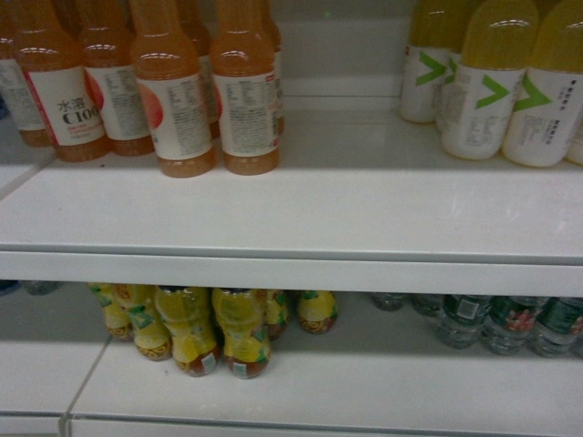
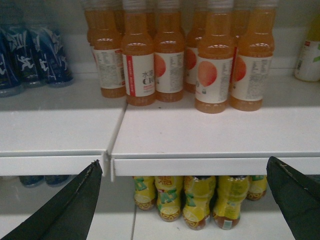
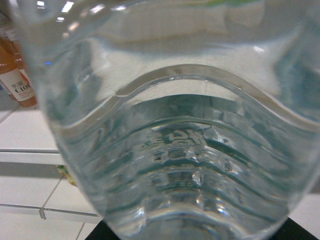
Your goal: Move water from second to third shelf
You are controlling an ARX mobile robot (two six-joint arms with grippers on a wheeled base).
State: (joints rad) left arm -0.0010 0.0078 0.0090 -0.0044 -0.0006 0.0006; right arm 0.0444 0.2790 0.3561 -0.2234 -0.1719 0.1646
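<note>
The water bottle (image 3: 175,140) filled the right wrist view (grip unclear); the left gripper (image 2: 190,200) stood wide apart, empty.

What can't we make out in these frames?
- Right gripper: right wrist view is filled by the water bottle; fingers hidden.
- Left gripper: only finger edges show, bases cut off by the frame.
- Water bottles on the lower shelf: tops hidden by the shelf edge.
</note>
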